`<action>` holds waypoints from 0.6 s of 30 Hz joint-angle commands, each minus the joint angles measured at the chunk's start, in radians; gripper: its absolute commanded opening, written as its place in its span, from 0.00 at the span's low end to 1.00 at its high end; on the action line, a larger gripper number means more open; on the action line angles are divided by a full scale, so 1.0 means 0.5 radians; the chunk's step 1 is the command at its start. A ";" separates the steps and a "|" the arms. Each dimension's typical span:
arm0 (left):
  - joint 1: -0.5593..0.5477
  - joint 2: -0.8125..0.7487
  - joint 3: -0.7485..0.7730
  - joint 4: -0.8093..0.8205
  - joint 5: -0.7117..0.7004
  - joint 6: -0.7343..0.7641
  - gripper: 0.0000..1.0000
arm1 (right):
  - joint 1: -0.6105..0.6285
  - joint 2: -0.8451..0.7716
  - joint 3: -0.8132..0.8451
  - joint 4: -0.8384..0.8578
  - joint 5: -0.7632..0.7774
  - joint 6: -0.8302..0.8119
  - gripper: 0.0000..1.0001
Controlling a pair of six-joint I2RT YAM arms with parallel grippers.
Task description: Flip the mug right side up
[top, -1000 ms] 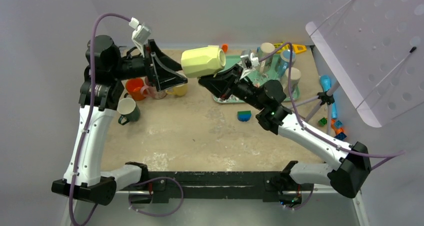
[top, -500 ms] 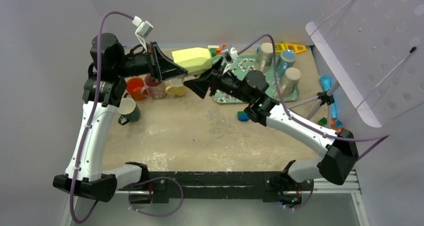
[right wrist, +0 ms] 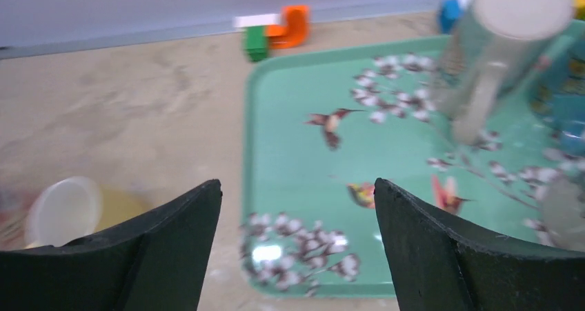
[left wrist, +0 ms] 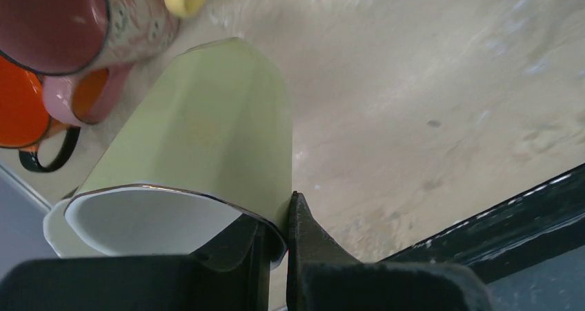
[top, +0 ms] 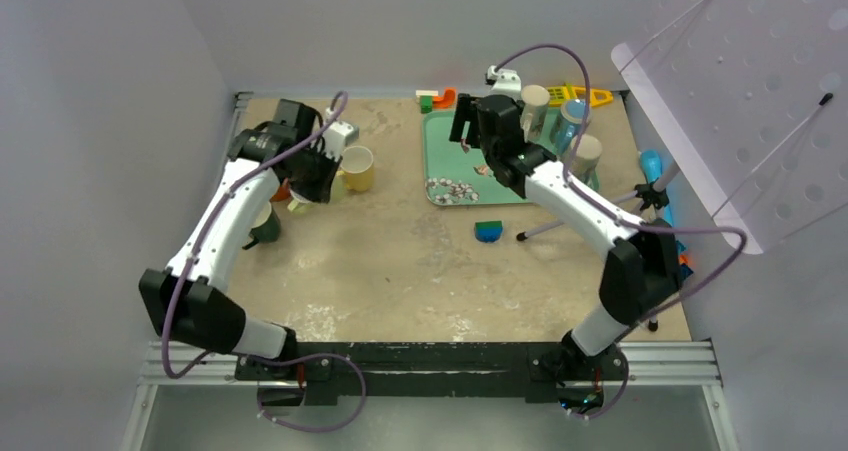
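Note:
The mug (left wrist: pixel 207 132) is pale yellow-green and faceted, with a white inside. In the left wrist view its mouth faces the camera and its base points down at the sandy table. My left gripper (left wrist: pixel 276 211) is shut on its rim, one finger inside and one outside. From above, the left gripper (top: pixel 305 186) hangs over the left cluster of mugs, and only a pale sliver of the mug (top: pixel 298 204) shows under it. Whether its base touches the table I cannot tell. My right gripper (top: pixel 468 129) is open and holds nothing above the teal tray (top: pixel 440 156).
A pink mug (left wrist: pixel 76 28), an orange mug (left wrist: pixel 21 111) and a yellow mug (top: pixel 358 168) crowd the held one. A dark green mug (top: pixel 262 223) stands nearer. Upturned cups (right wrist: pixel 497 42) sit on the tray (right wrist: pixel 290 152). Small blocks (right wrist: pixel 276 28) lie at the back, a blue-green block (top: pixel 488 231) mid-table.
The mug passed from the right gripper to the left, which shut on its rim and swung down to the left mug cluster. The right gripper opened and pulled back over the tray.

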 commanded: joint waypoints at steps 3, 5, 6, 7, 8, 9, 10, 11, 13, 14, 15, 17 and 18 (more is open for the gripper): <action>-0.027 0.129 -0.230 0.064 -0.543 0.396 0.00 | -0.286 0.572 0.515 -0.490 0.587 -0.028 0.84; -0.027 0.248 -0.234 0.044 -0.543 0.422 0.00 | -0.352 0.730 0.628 -0.512 0.580 -0.037 0.83; -0.027 0.298 -0.234 0.041 -0.540 0.424 0.00 | -0.375 0.787 0.674 -0.526 0.595 -0.041 0.83; -0.027 0.340 -0.242 0.054 -0.549 0.437 0.00 | -0.400 0.832 0.712 -0.537 0.602 -0.042 0.83; -0.027 0.380 -0.251 0.068 -0.558 0.448 0.00 | -0.423 0.869 0.737 -0.536 0.588 -0.042 0.83; -0.027 0.424 -0.253 0.071 -0.556 0.456 0.00 | -0.461 0.899 0.745 -0.507 0.552 -0.041 0.83; -0.025 0.494 -0.244 0.053 -0.549 0.471 0.00 | -0.493 0.930 0.753 -0.479 0.503 -0.038 0.82; -0.024 0.546 -0.230 0.034 -0.543 0.478 0.00 | -0.515 0.955 0.760 -0.451 0.454 -0.036 0.81; -0.025 0.626 -0.215 0.017 -0.550 0.482 0.00 | -0.543 1.030 0.803 -0.446 0.447 -0.034 0.80; -0.022 0.652 -0.218 0.020 -0.546 0.484 0.00 | -0.548 1.066 0.840 -0.472 0.481 -0.032 0.80; -0.020 0.670 -0.221 0.026 -0.542 0.488 0.00 | -0.553 1.099 0.867 -0.503 0.524 -0.023 0.80; -0.013 0.695 -0.230 0.044 -0.523 0.493 0.00 | -0.560 1.143 0.884 -0.509 0.555 -0.025 0.80; -0.007 0.708 -0.231 0.048 -0.513 0.499 0.00 | -0.569 1.162 0.881 -0.493 0.551 -0.031 0.80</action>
